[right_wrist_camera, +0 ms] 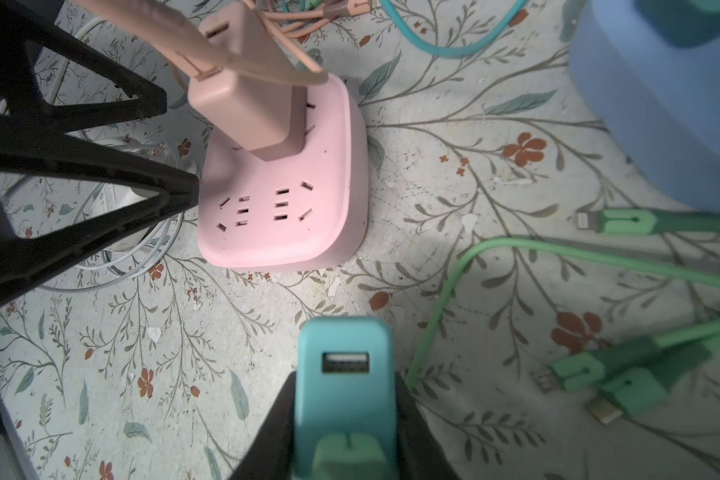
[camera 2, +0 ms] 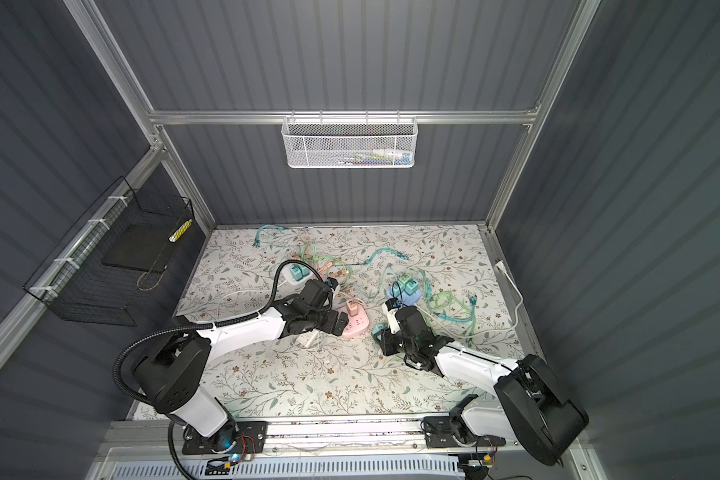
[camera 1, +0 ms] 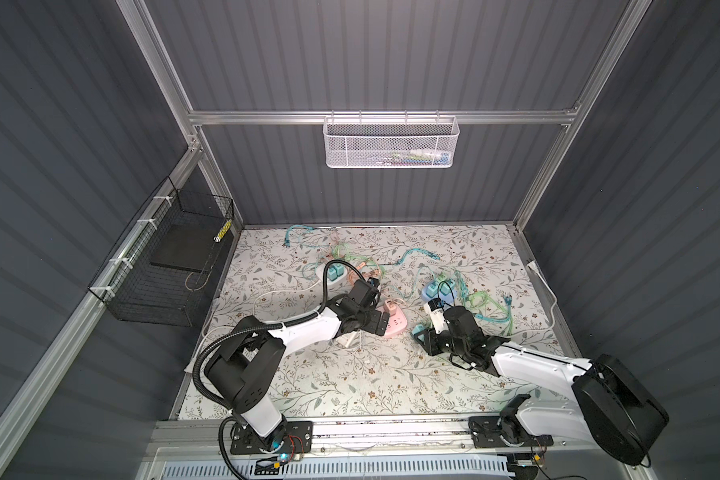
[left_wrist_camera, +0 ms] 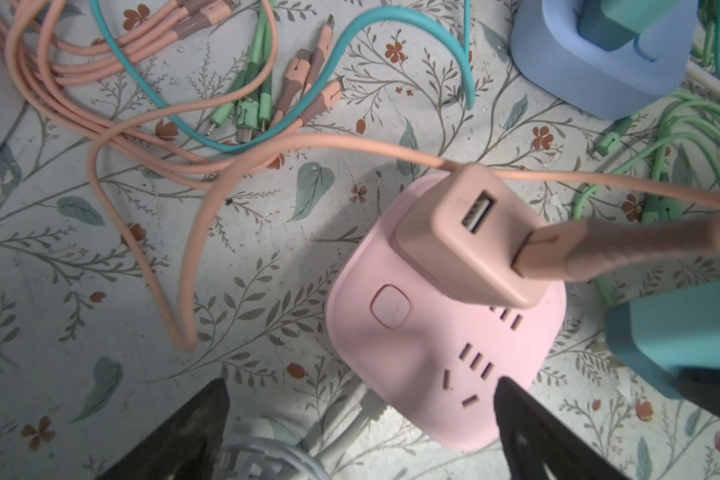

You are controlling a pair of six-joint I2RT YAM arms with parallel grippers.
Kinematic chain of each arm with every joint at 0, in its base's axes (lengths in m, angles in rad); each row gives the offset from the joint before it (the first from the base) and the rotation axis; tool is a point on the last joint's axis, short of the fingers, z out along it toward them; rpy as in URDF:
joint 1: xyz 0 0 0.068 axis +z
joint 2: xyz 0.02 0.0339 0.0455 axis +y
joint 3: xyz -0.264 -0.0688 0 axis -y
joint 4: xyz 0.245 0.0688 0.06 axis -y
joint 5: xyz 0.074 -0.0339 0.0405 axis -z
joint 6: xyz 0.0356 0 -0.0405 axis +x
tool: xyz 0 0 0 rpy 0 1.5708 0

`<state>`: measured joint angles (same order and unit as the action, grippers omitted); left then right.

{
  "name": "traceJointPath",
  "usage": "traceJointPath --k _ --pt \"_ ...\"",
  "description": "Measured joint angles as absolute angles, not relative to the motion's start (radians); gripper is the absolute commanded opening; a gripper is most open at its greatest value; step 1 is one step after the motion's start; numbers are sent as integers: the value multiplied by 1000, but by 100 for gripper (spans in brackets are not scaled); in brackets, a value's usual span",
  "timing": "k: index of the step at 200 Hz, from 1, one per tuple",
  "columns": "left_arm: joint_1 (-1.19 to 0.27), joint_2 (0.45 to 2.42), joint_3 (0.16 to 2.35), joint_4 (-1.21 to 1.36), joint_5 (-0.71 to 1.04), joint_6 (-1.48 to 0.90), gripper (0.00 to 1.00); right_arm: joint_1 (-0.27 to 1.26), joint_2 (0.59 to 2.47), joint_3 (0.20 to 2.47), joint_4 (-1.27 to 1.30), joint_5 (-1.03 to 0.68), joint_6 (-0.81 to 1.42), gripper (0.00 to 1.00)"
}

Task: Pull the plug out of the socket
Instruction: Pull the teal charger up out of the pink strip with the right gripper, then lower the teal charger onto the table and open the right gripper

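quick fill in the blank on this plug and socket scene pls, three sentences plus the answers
1. The teal plug is clamped in the right pincer, while the left pincer is ____ and holds nothing.
2. The peach charger is plugged into the socket coloured ____.
3. That charger has ____ of its two USB ports free.

Missing words: open; pink; one.

We see the power strip (camera 1: 395, 327) mid-table with a USB charger (camera 1: 389, 307) plugged into its far end. The left gripper (left_wrist_camera: 362, 384) sits at its left, a second charger (right_wrist_camera: 346, 340) in the right gripper (right_wrist_camera: 346, 376) at its right, cables (camera 1: 350, 259) behind it.
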<state>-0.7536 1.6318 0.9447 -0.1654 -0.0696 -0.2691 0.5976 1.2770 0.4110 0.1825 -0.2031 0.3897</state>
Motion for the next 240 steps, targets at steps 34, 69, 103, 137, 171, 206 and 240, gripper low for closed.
traceJointPath --k 34,69,103,137,171,206,240 --pt "-753 1593 931 -159 -91 -269 100 587 1312 411 190 -253 408 21" --pt "-753 1566 910 -150 -110 -265 100 569 1319 411 194 -283 421 24" --pt "-753 1565 906 -147 -115 -262 100 562 1334 423 189 -289 429 33" --pt "-753 1532 879 -128 -121 -262 100 555 1338 423 163 -283 445 42" --pt "-753 1523 879 -120 -125 -262 100 551 1324 425 100 -245 459 57" --pt "-753 1523 879 -115 -124 -262 100 550 1246 442 7 -186 463 64" --pt "-753 1523 879 -110 -125 -262 100 550 1184 474 -57 -139 457 74"
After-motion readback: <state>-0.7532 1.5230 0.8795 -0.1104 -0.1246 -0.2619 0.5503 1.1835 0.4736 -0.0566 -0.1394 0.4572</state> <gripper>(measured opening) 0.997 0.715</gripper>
